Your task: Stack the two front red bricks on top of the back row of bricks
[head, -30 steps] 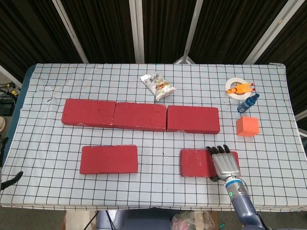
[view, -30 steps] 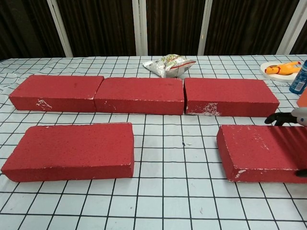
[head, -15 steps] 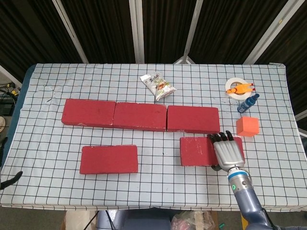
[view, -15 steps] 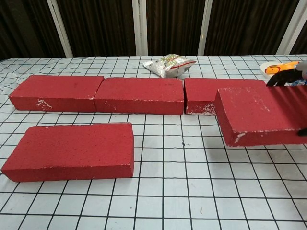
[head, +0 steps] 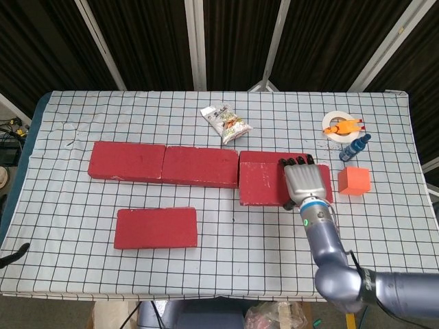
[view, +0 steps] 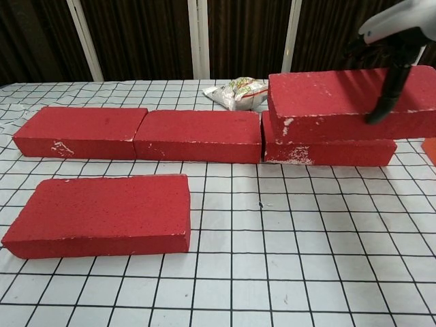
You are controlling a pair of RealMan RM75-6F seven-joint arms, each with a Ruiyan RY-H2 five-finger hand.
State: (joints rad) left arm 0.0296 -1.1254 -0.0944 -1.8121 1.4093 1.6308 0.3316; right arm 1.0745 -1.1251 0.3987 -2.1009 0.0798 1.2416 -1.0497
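The right hand (head: 304,181) has moved up and back since a moment ago. Before, it held the red brick low, just in front of the back row. Now the held brick (view: 347,102) is higher and sits over the right brick of the back row (view: 327,151). From the chest view the two look very close, but I cannot tell if they touch. The held brick also sticks out a little past the front edge of the one under it.

The right hand grips the held brick at its right end. The palm lies on top and the dark fingers (head: 296,162) reach over the far edge. In the chest view a dark thumb (view: 385,95) comes down the front side of the brick. So the hand is closed around the brick.

The left hand shows only in part, at the far left edge of the head view.

The other front brick (head: 156,227) lies flat on the checked table (head: 68,199), on the left, in the same spot as before. Behind it are the middle brick (head: 200,166) and the left brick (head: 127,161) of the back row, end to end.

Farther back lies a snack bag (head: 226,123). To the right of the hand sits an orange cube (head: 354,180). Behind the cube are a blue bottle (head: 355,147) and a roll of tape (head: 336,122) with an orange toy (head: 343,127) on it.
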